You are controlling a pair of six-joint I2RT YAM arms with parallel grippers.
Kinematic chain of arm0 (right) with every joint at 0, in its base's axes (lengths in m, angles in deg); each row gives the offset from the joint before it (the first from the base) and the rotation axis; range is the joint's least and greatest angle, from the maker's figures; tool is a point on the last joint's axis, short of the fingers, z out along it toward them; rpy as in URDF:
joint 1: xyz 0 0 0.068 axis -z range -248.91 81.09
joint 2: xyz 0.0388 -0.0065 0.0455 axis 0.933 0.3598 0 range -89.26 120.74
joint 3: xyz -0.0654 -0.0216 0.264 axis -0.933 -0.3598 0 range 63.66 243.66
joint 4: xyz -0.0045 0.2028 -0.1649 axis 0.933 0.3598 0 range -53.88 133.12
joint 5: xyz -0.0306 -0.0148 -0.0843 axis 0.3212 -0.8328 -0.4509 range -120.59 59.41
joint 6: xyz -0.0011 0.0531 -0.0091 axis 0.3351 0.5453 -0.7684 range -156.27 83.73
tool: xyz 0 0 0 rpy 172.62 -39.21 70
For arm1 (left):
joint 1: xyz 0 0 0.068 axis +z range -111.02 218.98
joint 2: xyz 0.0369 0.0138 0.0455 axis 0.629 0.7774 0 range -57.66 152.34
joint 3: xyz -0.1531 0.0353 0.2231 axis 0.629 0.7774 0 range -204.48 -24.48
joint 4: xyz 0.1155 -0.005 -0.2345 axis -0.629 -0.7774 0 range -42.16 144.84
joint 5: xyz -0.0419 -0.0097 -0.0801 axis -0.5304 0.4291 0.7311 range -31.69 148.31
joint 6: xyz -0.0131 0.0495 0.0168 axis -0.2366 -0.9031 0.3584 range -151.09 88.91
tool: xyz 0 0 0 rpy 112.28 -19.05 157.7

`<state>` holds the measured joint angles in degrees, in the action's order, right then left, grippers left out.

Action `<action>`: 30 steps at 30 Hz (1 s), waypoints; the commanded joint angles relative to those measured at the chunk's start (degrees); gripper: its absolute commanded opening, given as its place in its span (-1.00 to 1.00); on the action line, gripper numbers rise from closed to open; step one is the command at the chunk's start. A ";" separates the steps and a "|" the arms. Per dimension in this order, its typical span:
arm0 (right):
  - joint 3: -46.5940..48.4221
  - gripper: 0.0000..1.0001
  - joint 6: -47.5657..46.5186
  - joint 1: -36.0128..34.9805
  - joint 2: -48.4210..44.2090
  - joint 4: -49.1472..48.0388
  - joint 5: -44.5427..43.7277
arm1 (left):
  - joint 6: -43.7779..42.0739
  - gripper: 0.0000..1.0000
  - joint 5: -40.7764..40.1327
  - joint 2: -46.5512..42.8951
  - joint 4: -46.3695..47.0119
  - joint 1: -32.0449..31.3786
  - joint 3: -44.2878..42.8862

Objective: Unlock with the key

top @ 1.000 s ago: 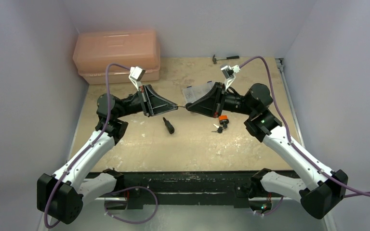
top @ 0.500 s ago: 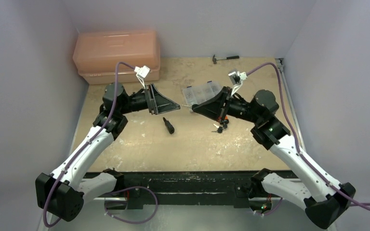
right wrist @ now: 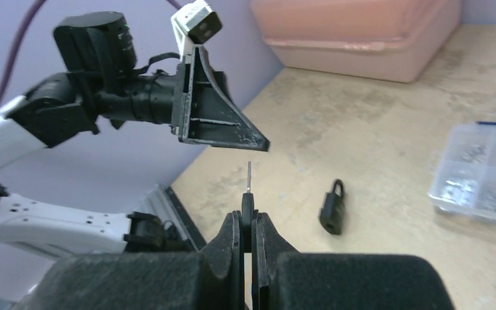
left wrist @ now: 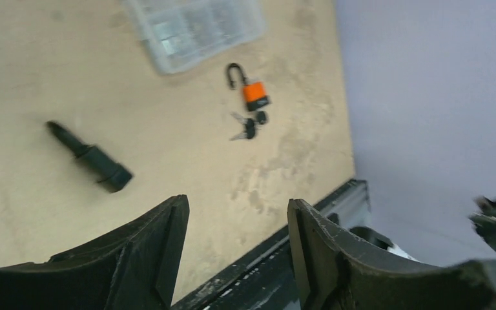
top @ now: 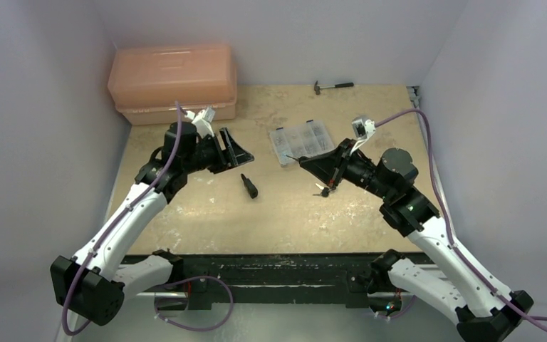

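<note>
One small key (right wrist: 248, 194) sits pinched by its black head in my right gripper (right wrist: 248, 221), thin blade running straight out toward 12 o'clock. The black padlock (right wrist: 333, 208) lies on the table (right wrist: 374, 129) at 4 o'clock from the blade. My left gripper (left wrist: 236, 210), open and empty, hangs nearer it.

Looks evenly lit, soft and diffuse from above, no harsh glare. Just faint shadows on the worktop (top: 285, 214). Gets smeary with motion blur in the left wrist view, sharper elsewhere.
</note>
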<state>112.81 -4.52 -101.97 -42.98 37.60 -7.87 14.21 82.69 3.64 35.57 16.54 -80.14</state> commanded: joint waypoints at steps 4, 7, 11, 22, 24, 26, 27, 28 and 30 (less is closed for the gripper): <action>-1.11 -1.00 -4.98 -0.14 -3.06 5.78 -9.85 | -2.05 0.20 -24.05 6.23 -15.32 -2.11 -5.19; -2.60 -1.00 -5.87 -0.25 -4.12 6.33 -10.57 | -0.96 0.20 -27.85 10.00 -17.07 -3.33 -6.51; -6.10 -1.00 -6.09 -0.22 -6.30 5.22 -11.38 | 0.63 0.25 -32.72 15.26 -18.75 -5.56 -8.79; -8.66 -1.00 -7.58 -0.23 -8.44 5.66 -13.08 | 6.29 0.41 -38.13 35.28 -27.36 -9.82 -18.26; -8.96 -1.00 -7.83 -0.22 -8.71 5.74 -13.17 | 7.44 0.40 -37.04 37.27 -26.48 -9.90 -18.20; -9.26 -1.00 -7.80 -0.25 -9.04 5.47 -12.70 | 8.80 0.40 -36.78 38.54 -25.68 -10.14 -18.03; -9.40 -1.00 -7.82 -0.21 -9.10 5.44 -12.48 | 9.40 0.39 -36.75 39.05 -25.32 -10.28 -17.92; -9.54 -1.00 -7.84 -0.20 -9.25 5.51 -12.44 | 9.85 0.38 -36.65 39.60 -24.97 -10.38 -17.83; -9.94 -1.00 -7.99 -0.20 -9.58 5.35 -12.52 | 10.41 0.36 -36.29 40.78 -24.49 -10.43 -17.82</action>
<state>103.74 -11.04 -101.97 -51.53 44.35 -19.58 21.47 46.95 43.50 10.41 6.53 -96.25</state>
